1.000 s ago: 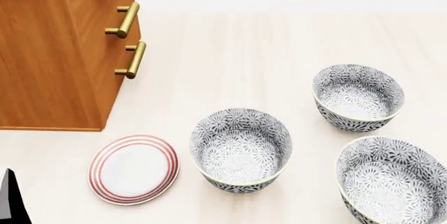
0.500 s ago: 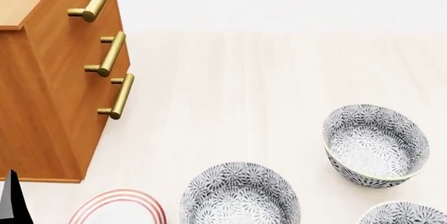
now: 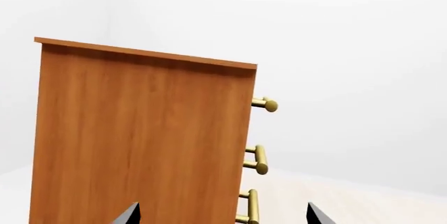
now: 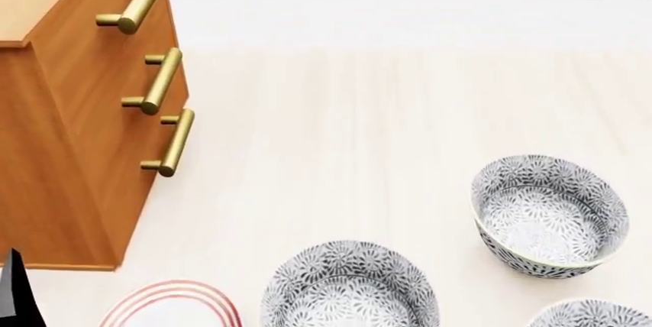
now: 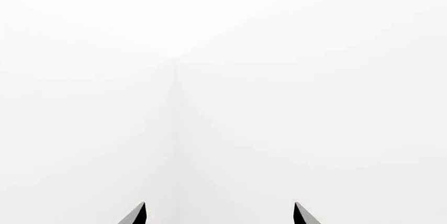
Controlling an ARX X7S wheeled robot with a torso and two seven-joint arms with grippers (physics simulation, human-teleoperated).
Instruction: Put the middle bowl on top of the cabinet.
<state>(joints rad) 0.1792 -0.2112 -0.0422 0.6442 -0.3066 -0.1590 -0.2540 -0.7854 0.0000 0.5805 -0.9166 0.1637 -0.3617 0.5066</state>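
Note:
Three alike leafy grey-and-white bowls stand on the pale floor in the head view. One is at the bottom centre, one at the right, and one is cut off at the bottom right corner. Counting from left to right, the middle bowl is the one at the right. The orange-brown cabinet rises at the left, and the left wrist view shows its side. My left gripper is open and empty, facing the cabinet. My right gripper is open and empty, facing blank white.
A white plate with red rings lies at the bottom edge, between the cabinet and the nearest bowl. Three brass bar handles stick out from the cabinet front. A dark part of my left arm shows at the lower left corner.
The head view has lifted, so the bowls, plate and cabinet slid down the picture and more of the cabinet top shows. Over the last half second almost nothing moved.

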